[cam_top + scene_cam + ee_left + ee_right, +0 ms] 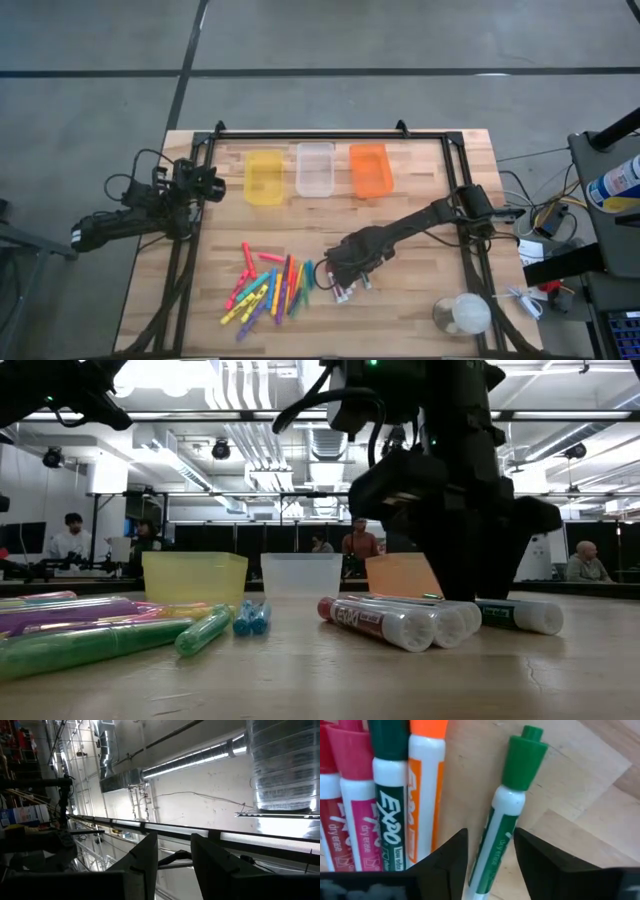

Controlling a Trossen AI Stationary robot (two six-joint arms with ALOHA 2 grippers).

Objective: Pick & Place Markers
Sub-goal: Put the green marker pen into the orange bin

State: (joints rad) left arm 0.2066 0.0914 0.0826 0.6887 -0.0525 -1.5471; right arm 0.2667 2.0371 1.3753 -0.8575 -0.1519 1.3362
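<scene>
Two fingers of the right hand (pixel 490 855) straddle a green-capped white marker (pixel 502 815) on the desk (pixel 430 190), jaws apart on either side of its barrel, not yet pinching as far as the wrist view shows; this looks like the moment just ahead of a pick. That marker lies a little apart from a tight row of white-bodied markers (pixel 380 795) with red, pink, green and orange caps, so the next move calls for a clean squeeze on the lone barrel and a straight lift, without nudging the row beside it. In the high view the right hand (pixel 345 270) sits low over this group, and just to its left sprawls the pile of coloured markers (pixel 265 285), pink, yellow, green, blue, purple, all crossed over each other. Beyond, toward the far edge, a yellow bin (pixel 264 177), a clear bin (pixel 314 168) and an orange bin (pixel 370 169) stand in a line, well apart from the markers, with open wood between. The left hand (pixel 208 182) waits beside the yellow bin, raised and aimed at the ceiling, its fingers (pixel 145 862) standing apart with nothing between them. A clear round container (pixel 462 315) sits near the right corner.
</scene>
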